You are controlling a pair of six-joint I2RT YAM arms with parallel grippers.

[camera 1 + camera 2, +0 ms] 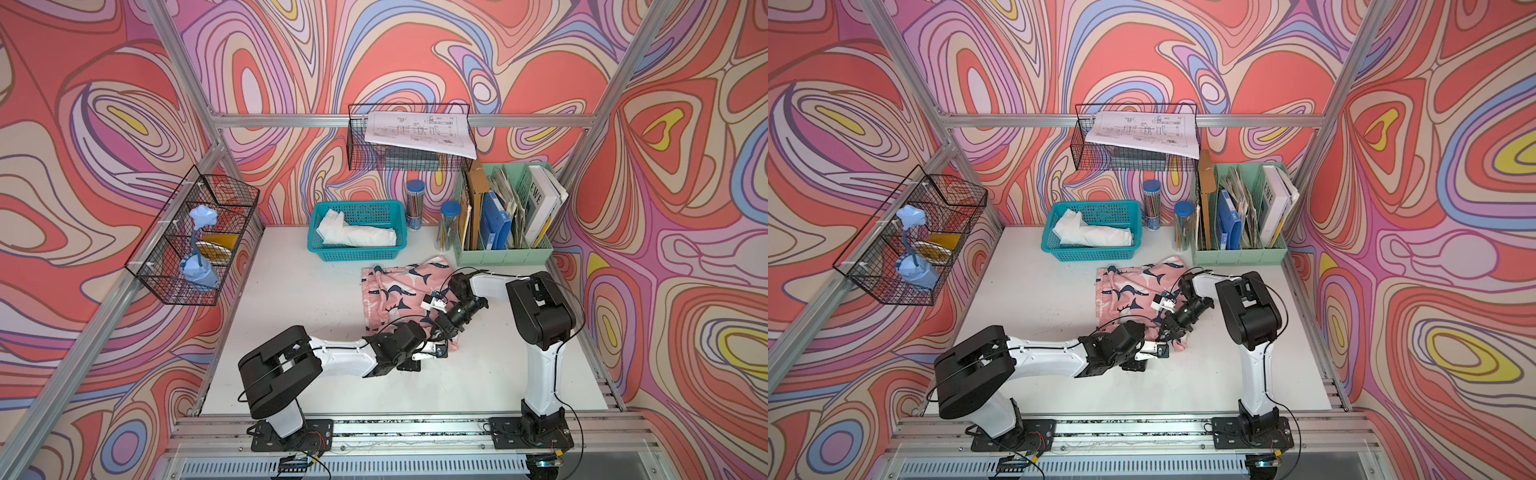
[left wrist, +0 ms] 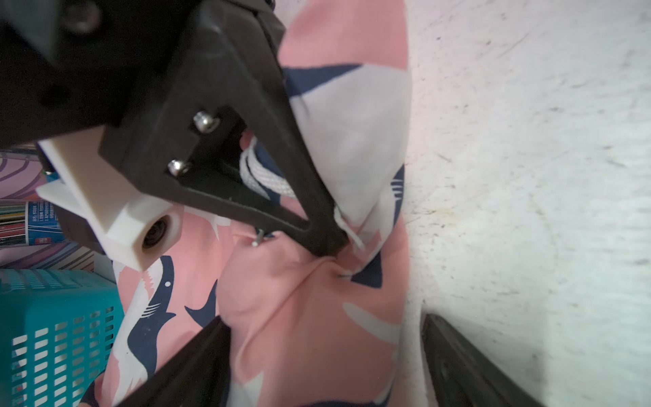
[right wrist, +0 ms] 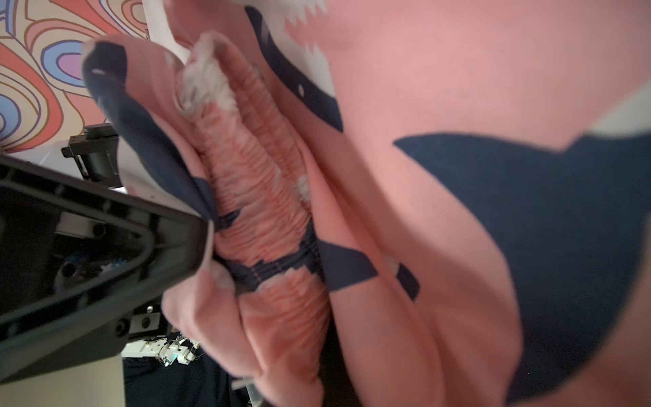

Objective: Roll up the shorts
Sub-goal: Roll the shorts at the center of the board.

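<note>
The pink shark-print shorts (image 1: pixel 395 291) (image 1: pixel 1127 286) lie on the white table, right of centre, with their near end bunched up. My right gripper (image 2: pixel 327 246) (image 1: pixel 441 330) is shut, pinching a fold of that near end. In the right wrist view, the shorts fill most of the frame and one of that gripper's own fingers shows at the left. My left gripper (image 2: pixel 327 370) (image 1: pixel 434 351) is open and straddles the bunched fabric just below the right one. One finger (image 2: pixel 197 363) touches the cloth. The other finger (image 2: pixel 458 363) stands apart from it over bare table.
A teal basket (image 1: pixel 320 245) holding a white cloth stands behind the shorts. A green file organiser (image 1: pixel 503 257) and two pencil tubes (image 1: pixel 414 203) are at the back right. Wire baskets hang on the left frame (image 1: pixel 195 237) and back rail (image 1: pixel 357 137).
</note>
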